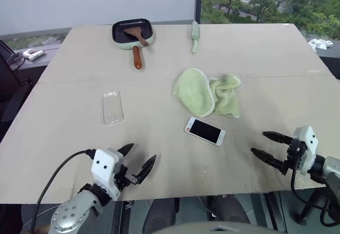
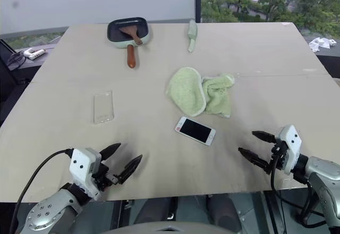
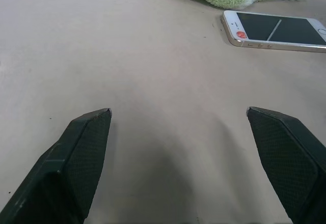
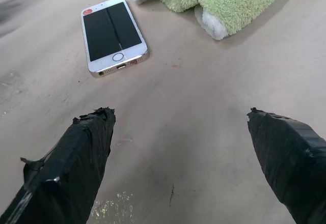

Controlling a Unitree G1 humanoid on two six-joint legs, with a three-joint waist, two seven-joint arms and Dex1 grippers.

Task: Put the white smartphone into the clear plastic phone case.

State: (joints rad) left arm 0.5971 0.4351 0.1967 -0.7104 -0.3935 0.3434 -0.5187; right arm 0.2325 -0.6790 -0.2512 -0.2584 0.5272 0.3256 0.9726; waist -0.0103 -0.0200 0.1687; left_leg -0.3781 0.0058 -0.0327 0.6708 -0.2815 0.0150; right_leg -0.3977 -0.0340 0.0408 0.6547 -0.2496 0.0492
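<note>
The white smartphone (image 1: 205, 131) lies screen up on the beige table, just in front of the green towel; the wrist views show it too (image 3: 275, 29) (image 4: 113, 34). The clear plastic phone case (image 1: 112, 107) lies flat to its left, well apart from it. My left gripper (image 1: 140, 161) hovers open near the table's front edge, in front of the case and to the phone's left. My right gripper (image 1: 260, 143) stands open at the front right, to the right of the phone. Nothing is between either pair of fingers.
A crumpled green towel (image 1: 207, 93) lies mid-table behind the phone. At the back stand a green pan with a wooden spatula (image 1: 133, 34) and a green utensil (image 1: 195, 36). The table (image 1: 64, 133) has bare surface between the case and the phone.
</note>
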